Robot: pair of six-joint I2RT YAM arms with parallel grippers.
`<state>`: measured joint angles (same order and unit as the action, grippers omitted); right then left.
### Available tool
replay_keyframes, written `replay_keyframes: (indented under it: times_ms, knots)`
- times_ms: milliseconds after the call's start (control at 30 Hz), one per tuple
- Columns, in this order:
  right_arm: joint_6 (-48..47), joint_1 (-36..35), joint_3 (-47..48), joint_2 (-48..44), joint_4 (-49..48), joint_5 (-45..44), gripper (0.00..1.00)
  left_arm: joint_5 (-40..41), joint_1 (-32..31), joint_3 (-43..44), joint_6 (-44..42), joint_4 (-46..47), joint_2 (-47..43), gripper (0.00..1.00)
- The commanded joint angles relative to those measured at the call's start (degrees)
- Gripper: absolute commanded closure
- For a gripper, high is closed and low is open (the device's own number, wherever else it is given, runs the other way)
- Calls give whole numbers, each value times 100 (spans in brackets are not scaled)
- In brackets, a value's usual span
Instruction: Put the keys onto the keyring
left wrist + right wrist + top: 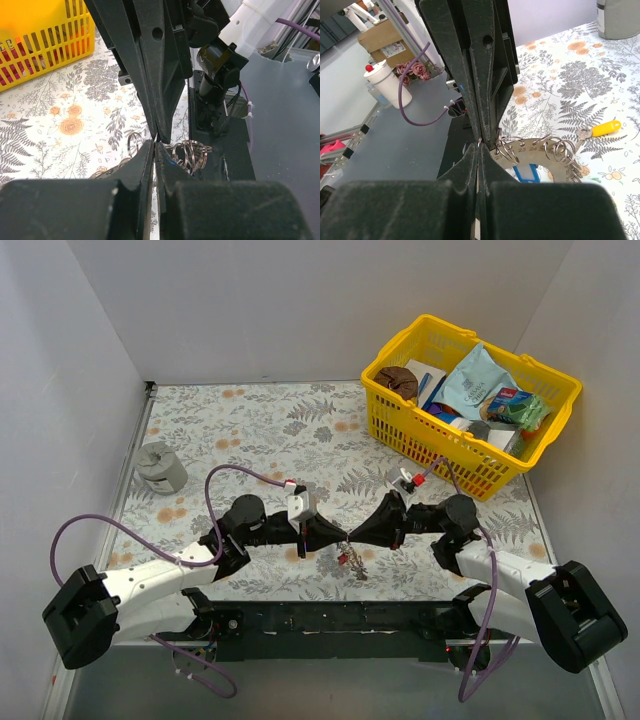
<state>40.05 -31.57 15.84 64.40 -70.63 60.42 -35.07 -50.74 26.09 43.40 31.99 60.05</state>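
My left gripper point(335, 533) and right gripper point(358, 533) meet tip to tip above the table's front middle. Both are shut on a thin silver wire of the keyring point(479, 141). The keyring's flat numbered silver part point(530, 150) hangs just beyond the tips with several small split rings point(192, 152). A blue key head point(526, 173) shows through its opening. The yellow key point(599, 129) lies on the floral cloth beside it. A bit of red point(343, 558) hangs in the cluster under the tips; I cannot make out the red key clearly.
A yellow basket point(470, 415) full of packets stands at the back right and also shows in the left wrist view point(40, 45). A grey round cylinder point(160, 467) stands at the left edge. White walls close in the floral cloth.
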Motion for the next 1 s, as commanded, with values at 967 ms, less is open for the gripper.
replay_keyframes:
  times_ms: [967]
  knots:
    - [-3452,-253,1554,-647,4980,-769,99,1028,-612,1909,-1519,-3146,235,100]
